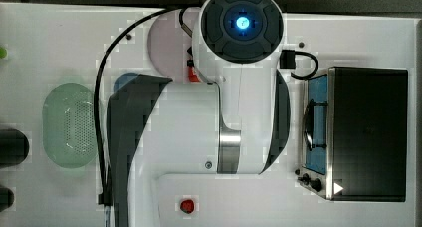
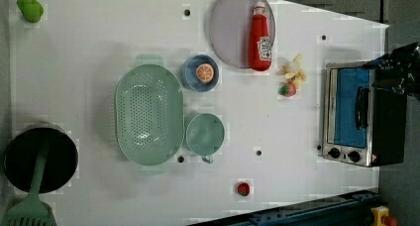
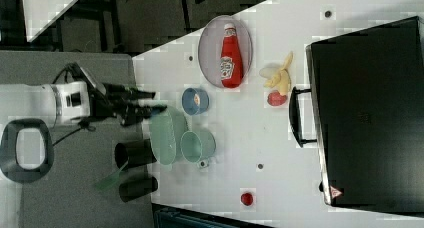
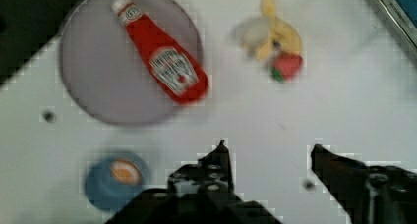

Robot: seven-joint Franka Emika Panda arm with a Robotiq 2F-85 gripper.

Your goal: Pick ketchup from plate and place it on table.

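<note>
One red ketchup bottle with a white cap (image 2: pixel 260 37) lies flat on the matte grey-lilac round plate (image 2: pixel 229 32), on the white tabletop (image 2: pixel 99 47). Apart from it, the black gripper (image 4: pixel 268 153) hangs with fingers spread, holding nothing.

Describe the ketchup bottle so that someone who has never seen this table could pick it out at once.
Find the black toaster oven on the white table. In the left view, the pale grey-lilac plate sits up and left of it. The ketchup lies flat on that plate: a red bottle with white cap and label, elongated, unlike the round strawberry nearby.
</note>
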